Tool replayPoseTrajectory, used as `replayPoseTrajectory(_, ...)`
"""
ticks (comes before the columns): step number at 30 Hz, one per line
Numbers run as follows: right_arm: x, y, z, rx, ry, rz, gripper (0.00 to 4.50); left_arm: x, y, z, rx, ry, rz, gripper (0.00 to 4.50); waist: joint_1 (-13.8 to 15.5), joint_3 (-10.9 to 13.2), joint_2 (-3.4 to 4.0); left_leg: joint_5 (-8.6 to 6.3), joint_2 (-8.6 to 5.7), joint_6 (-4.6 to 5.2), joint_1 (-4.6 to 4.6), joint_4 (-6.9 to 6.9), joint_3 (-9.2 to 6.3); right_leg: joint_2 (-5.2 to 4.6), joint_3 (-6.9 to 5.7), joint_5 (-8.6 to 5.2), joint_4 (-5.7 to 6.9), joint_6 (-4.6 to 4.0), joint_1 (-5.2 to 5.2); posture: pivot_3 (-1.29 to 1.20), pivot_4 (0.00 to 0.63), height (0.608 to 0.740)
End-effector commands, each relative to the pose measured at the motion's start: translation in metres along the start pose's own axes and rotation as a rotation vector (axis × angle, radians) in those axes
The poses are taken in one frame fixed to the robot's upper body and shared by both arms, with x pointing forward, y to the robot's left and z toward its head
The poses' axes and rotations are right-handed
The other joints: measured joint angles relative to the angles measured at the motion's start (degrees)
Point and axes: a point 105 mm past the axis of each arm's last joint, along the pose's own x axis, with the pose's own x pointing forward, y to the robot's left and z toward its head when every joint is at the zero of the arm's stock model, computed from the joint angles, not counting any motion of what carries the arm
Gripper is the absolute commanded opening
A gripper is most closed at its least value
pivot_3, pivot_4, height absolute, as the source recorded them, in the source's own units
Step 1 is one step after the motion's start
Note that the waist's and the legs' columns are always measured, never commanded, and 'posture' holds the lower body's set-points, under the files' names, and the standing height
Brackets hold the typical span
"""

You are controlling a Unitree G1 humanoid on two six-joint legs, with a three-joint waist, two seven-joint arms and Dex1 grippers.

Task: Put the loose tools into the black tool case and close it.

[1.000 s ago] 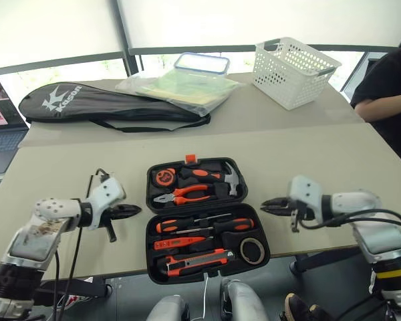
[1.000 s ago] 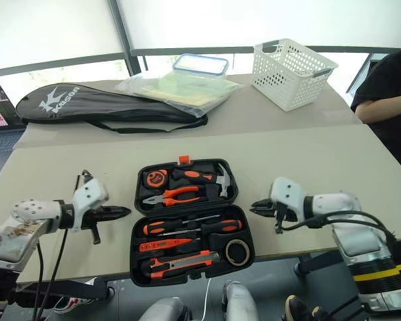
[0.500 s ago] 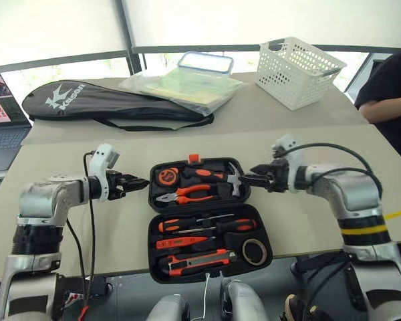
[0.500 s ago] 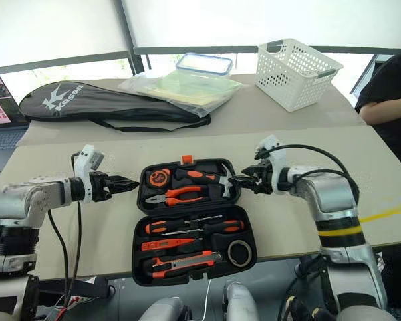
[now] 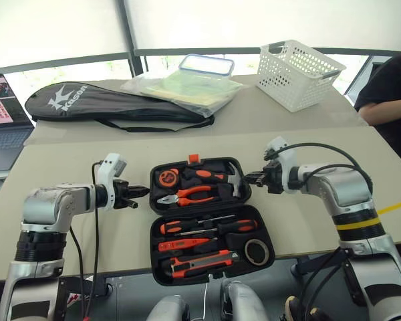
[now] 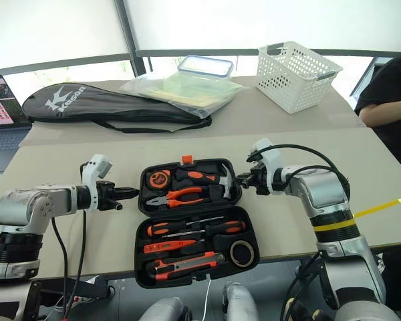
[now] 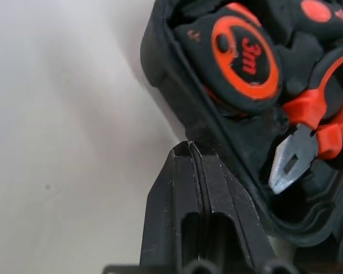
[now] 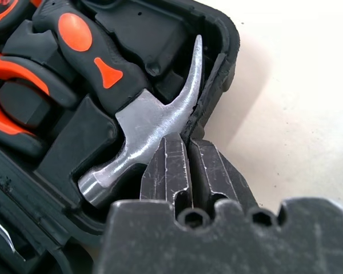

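Both grippers set at the open tool case's lid
Fingers of left gripper [image 7: 190, 149] and right gripper [image 8: 187, 142] are pressed together, empty, against opposite rims of black tool case [image 5: 243, 184], judged for lifting it shut

White lettering "Kason" runs along the long black racket bag [image 5: 113, 105]; "3m" stands on the round orange-and-black tape measure [image 7: 240, 57].

The black tool case [image 5: 210, 217] lies open flat on the table. Its near half holds two screwdrivers [image 5: 207, 226], tester [image 5: 182, 245], utility knife [image 5: 200, 263] and tape roll [image 5: 255, 251].
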Motion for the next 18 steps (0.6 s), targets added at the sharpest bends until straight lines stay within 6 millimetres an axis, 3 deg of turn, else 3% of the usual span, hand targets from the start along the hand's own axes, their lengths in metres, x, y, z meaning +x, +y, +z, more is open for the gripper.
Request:
replayPoseTrajectory(1, -0.003, -0.001, -0.003, -0.011, 0.018, -0.011, 0.00, -0.018, 0.006, 0.023, 0.028, -0.068, 0.026, 0.52, -0.1, 0.0, 0.00, 0.00, 0.01, 0.00, 0.00, -0.01, 0.00, 0.00, -0.01, 0.00, -0.01, 0.00, 0.00, 0.00, 0.150, 0.740)
replayPoseTrajectory(6, -0.003, -0.001, -0.005, -0.016, 0.019, -0.016, 0.00, -0.024, -0.006, 0.028, 0.039, -0.051, -0.010, 2.19, -0.2, 0.0, 0.00, 0.00, -0.05, 0.00, 0.00, -0.03, 0.01, 0.01, -0.14, 0.00, -0.02, 0.00, 0.02, 0.00, 0.150, 0.740)
replayPoseTrajectory(10, -0.003, -0.001, -0.005, -0.022, 0.019, -0.019, 0.00, -0.023, -0.025, 0.015, 0.013, 0.029, -0.068, 3.60, -0.2, 0.0, 0.00, 0.00, -0.06, -0.01, 0.00, -0.02, 0.00, 0.01, -0.20, 0.00, -0.02, 0.00, 0.05, 0.00, 0.150, 0.740)
replayPoseTrajectory(12, -0.002, -0.001, -0.006, -0.023, 0.019, -0.019, 0.00, -0.019, -0.029, 0.006, 0.009, 0.071, -0.063, 3.60, -0.3, 0.0, 0.00, 0.00, -0.05, -0.01, 0.01, -0.02, 0.00, 0.00, -0.20, 0.00, -0.02, 0.00, 0.06, 0.00, 0.150, 0.740)
replayPoseTrajectory(18, -0.001, 0.000, -0.005, -0.032, 0.015, -0.016, 0.00, -0.005, -0.015, -0.010, -0.002, 0.118, 0.051, 3.60, -0.3, 0.0, 0.00, 0.00, -0.07, -0.02, 0.06, -0.02, -0.04, 0.02, -0.21, 0.00, -0.02, 0.00, 0.14, 0.00, 0.150, 0.740)
